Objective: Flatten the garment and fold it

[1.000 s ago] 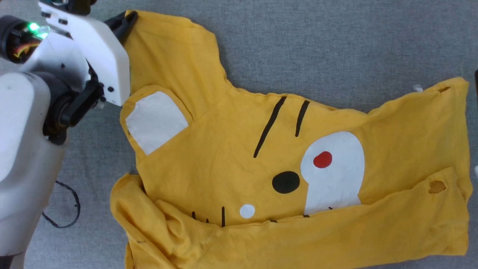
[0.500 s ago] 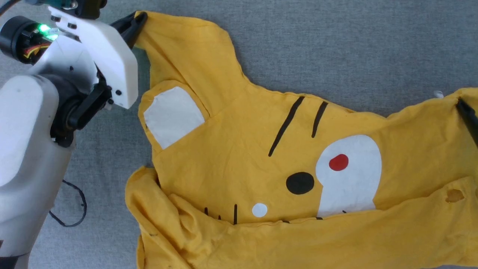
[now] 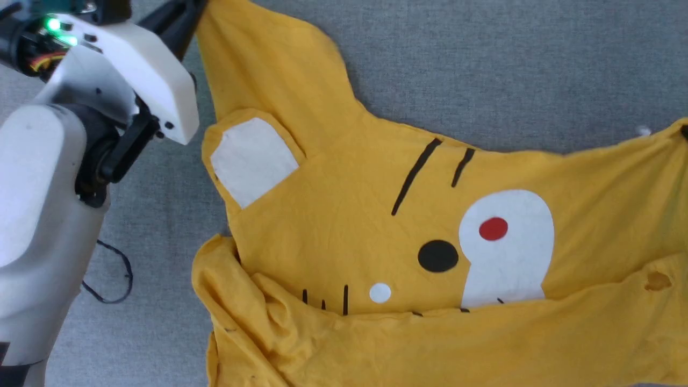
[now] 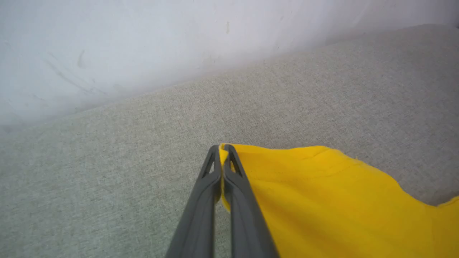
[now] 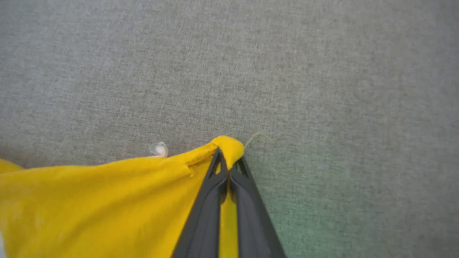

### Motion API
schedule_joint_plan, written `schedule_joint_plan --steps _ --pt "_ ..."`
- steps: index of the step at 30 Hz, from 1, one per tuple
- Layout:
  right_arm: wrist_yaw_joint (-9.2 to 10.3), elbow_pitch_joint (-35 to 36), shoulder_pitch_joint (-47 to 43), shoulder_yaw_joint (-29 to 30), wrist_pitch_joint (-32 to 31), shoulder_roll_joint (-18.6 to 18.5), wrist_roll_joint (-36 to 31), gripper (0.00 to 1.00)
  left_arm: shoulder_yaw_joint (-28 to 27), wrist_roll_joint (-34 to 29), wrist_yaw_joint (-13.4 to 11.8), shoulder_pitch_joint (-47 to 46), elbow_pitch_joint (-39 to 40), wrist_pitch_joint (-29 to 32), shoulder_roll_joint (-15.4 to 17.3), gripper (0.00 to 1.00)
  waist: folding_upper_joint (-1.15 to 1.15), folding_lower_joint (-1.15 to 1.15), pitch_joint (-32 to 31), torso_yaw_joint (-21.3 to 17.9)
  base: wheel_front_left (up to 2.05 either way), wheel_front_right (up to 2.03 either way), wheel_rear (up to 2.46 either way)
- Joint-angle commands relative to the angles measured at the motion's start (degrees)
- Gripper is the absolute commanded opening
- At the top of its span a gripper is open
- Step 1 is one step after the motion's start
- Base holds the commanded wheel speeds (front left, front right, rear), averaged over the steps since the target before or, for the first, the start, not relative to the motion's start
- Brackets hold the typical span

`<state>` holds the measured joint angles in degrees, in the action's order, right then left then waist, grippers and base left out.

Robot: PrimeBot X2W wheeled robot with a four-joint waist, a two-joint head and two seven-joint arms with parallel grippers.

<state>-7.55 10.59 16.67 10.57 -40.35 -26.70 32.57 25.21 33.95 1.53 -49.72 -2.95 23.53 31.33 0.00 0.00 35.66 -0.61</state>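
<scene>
While jaws of left gripper and right gripper clench its far corners, garment lies print-up, rumpled.

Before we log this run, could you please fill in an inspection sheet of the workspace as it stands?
Surface: grey fabric, flat.
Job's things: yellow T-shirt, spread but wrinkled, lower edge folded up over the tiger print; small hole near its right side.
Clutter: small white scrap beside the right-hand corner.
Claws: left claw shut on one shirt corner; right claw shut on another.
Cables: thin dark cable looped on the surface, left of the shirt.
Surroundings: pale wall behind the surface.
</scene>
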Motion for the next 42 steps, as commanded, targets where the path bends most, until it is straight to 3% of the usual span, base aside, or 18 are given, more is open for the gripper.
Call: schedule_joint_plan --steps 1,9,14,24,31,42 --pt "0.06 -0.4 1.4 0.1 1.2 -0.1 -0.8 0.0 -0.8 -0.9 0.2 -1.0 -0.3 -1.9 0.3 0.0 0.0 0.0 -1.4 0.2 0.0 0.0 0.0" --pt "0.06 -1.1 2.1 -0.3 6.5 -0.2 -1.8 0.0 -2.6 -1.4 0.3 0.4 -0.7 -9.5 0.5 0.0 0.0 0.0 -5.8 0.6 0.0 0.0 0.0" --pt "0.06 -0.7 -0.4 -0.4 10.2 0.1 -1.9 0.0 -4.0 -1.1 -0.4 5.2 3.8 -13.3 1.8 0.0 0.0 0.0 -8.3 0.9 0.0 0.0 0.0" --pt "0.06 0.9 -11.1 1.4 17.7 3.3 0.2 0.0 -6.8 0.7 -5.5 25.8 19.7 -20.8 3.0 0.0 0.0 0.0 -13.3 2.6 0.0 0.0 0.0" --pt "0.06 0.3 -17.7 3.9 21.4 6.0 1.4 0.0 -9.6 3.8 -8.6 41.9 23.5 -26.6 2.8 0.0 0.0 0.0 -15.4 3.0 0.0 0.0 0.0" --pt "0.06 -2.0 -24.4 5.2 23.8 8.9 3.1 0.0 -10.0 10.7 -9.0 57.2 25.7 -27.8 1.8 0.0 0.0 0.0 -17.2 2.9 0.0 0.0 0.0"
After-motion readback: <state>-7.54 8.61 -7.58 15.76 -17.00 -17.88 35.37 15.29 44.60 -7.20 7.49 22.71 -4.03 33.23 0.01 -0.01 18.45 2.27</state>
